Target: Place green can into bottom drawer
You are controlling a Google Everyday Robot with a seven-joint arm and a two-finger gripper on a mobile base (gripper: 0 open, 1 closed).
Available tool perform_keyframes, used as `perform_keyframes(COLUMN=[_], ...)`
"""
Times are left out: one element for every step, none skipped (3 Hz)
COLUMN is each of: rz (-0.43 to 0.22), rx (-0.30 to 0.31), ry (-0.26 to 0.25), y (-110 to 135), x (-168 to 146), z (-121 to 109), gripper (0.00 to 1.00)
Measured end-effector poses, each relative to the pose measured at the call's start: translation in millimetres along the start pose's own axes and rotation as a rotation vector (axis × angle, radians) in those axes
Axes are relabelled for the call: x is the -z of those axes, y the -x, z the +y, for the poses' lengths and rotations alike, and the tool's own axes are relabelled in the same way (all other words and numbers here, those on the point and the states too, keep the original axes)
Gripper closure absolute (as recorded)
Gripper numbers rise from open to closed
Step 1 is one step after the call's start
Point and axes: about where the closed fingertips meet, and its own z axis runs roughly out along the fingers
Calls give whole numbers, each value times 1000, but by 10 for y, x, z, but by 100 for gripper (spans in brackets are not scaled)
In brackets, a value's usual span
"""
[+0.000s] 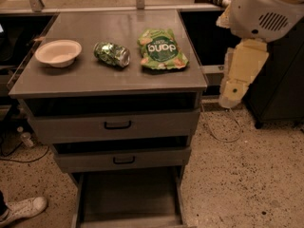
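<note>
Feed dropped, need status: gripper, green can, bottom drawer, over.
Gripper hanging right of cabinet, away from green can. Can on its side on top, between bowl and snack bag. Bottom drawer pulled out; nothing seen blocking it.
</note>
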Motion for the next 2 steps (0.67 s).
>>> perform_keyframes(rz=[-18,-35], rx=[-17,-59], ry=[-9,6], y=[56,305], x=[-56,-187], z=[-34,-240], gripper=[0,0])
